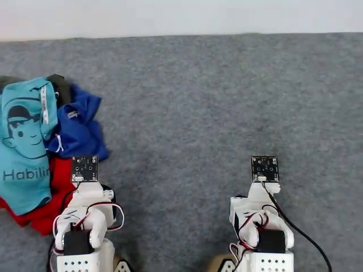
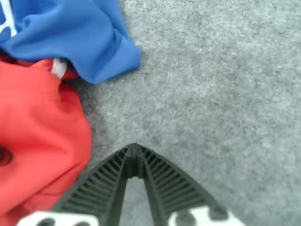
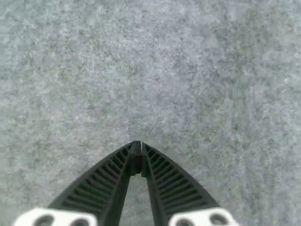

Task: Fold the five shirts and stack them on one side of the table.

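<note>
Fuzzy grey carpet (image 1: pixel 227 102) beneath rumpled shirt pile (image 1: pixel 34 147)

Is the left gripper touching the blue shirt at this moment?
Apart. The left wrist view shows a stretch of bare grey mat between the tip of the shut left gripper and the blue shirt.

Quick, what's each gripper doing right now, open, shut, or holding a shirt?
Left gripper: shut, empty, over the grey mat beside the red shirt.
Right gripper: shut, empty, over bare mat.
</note>
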